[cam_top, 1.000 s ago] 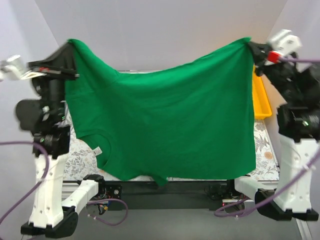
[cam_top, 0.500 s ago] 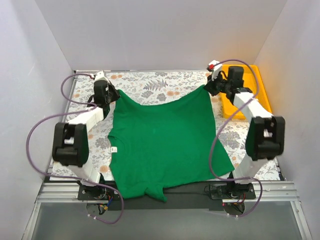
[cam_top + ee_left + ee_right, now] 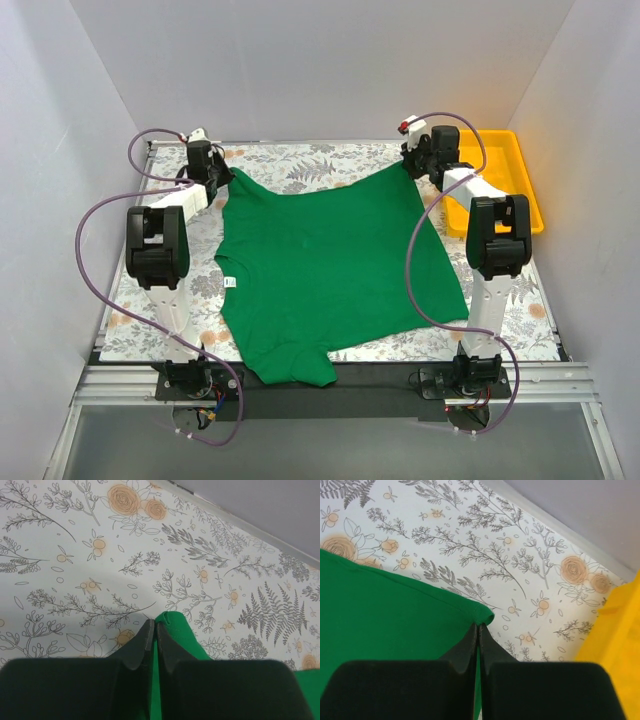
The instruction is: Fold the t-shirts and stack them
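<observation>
1. The left end effector (image 3: 152,632) is clamped on one corner of the shirt (image 3: 330,270), and the right end effector (image 3: 478,632) is clamped on the other.
2. The shirt lies spread on the tabletop (image 3: 300,160), trailing back from both toward the bases. Its near hem seems to overhang the edge.
3. Before releasing, draw both corners apart evenly so the edge between them lies taut and flat.

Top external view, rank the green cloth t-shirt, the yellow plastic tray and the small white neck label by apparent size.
1. Green cloth t-shirt, largest by far.
2. Yellow plastic tray, clearly smaller.
3. Small white neck label, smallest.
</observation>
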### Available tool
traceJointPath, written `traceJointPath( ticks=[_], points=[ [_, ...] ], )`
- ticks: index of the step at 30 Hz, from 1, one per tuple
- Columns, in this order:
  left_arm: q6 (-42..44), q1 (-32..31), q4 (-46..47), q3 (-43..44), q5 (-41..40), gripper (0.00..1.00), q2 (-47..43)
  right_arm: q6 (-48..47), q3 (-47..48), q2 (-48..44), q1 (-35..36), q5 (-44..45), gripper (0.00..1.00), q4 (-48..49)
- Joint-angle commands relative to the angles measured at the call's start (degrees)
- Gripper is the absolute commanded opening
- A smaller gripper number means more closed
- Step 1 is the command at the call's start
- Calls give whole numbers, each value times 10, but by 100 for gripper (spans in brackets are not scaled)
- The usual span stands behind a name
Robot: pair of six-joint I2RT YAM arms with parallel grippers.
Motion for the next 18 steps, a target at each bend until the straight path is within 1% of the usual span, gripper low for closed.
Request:
traceJointPath(
  ticks=[1,5,12,18],
  points=[
    [7,7,-7,20,30,0,-31,5,20,-27,-4,21,1,30],
    [3,8,14,-18,58,0,-81,8,3,-56,-12,13,1,31],
    [-9,9,27,-93,116,0,-173,7,-33,-76,-17,-22,1,32],
    [-11,9,14,-136,128,0,-239,19,-54,-84,-25,-42,1,34]
  ],
)
